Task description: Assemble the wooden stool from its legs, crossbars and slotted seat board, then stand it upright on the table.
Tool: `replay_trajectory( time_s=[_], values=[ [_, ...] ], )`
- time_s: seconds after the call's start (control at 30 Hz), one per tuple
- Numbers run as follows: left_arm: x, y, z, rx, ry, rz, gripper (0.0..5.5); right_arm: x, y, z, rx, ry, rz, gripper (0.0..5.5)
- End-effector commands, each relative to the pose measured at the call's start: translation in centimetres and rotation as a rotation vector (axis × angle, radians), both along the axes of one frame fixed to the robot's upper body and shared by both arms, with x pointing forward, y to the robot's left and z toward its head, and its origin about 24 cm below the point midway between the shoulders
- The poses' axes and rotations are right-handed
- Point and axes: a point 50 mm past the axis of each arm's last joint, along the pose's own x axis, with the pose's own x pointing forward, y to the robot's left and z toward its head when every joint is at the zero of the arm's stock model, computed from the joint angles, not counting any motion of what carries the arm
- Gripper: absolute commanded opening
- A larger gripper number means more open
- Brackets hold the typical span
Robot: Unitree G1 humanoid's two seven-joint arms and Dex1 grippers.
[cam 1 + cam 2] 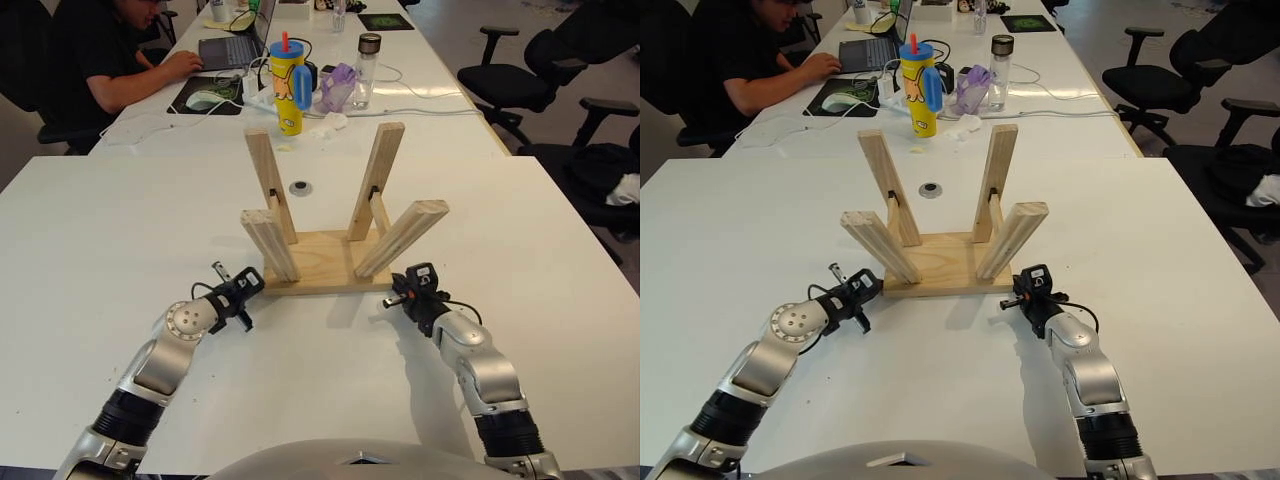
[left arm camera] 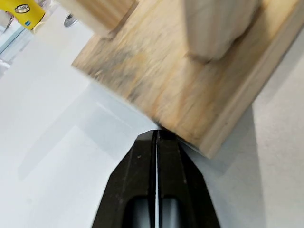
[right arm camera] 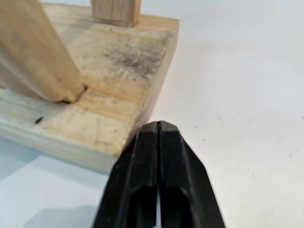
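Risk: seat board (image 1: 315, 262) sits inverted w/ legs (image 1: 384, 180) up; flipping may loosen them. Left gripper (image 1: 250, 285) & right gripper (image 1: 397, 297) are pinched together, empty, by its near corners; a nudge could skid it.

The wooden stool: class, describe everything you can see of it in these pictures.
The stool is pale, unpainted wood and lies upside down. Its flat seat board rests on the white table, and four square legs splay upward. The board's surface shows grey smudges. The left gripper and right gripper, jaws shut, sit at its near corners; contact is unclear.
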Motion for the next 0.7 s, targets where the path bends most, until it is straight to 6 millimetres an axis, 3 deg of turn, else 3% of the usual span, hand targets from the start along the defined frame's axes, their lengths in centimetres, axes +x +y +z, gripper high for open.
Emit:
replay_trajectory(
  time_s=[0.03, 0.17, 0.33, 0.43, 0.7],
  values=[
    [-2.3, -3.2, -1.3, -0.285, 0.259, -0.105, 0.02, -1.0, 3.2, 0.6, 0.160, 0.027, 0.205, 0.00],
    [-3.1, -5.6, 3.0, -0.618, 0.339, -0.274, 0.02, -2.0, 5.4, 3.6, 0.348, 0.014, 0.417, 0.00],
    [-2.7, -6.2, 8.2, -0.861, 0.389, -0.392, 0.02, -2.2, 6.4, 7.6, 0.525, 0.033, 0.573, 0.00],
    [-2.4, -5.5, 11.4, -0.999, 0.396, -0.466, 0.02, -2.5, 6.4, 10.1, 0.630, 0.056, 0.682, 0.00],
    [-2.3, -3.4, 15.7, -1.097, 0.355, -0.543, 0.02, -3.6, 5.1, 15.5, 0.812, 0.053, 0.953, 0.00]
  ],
)
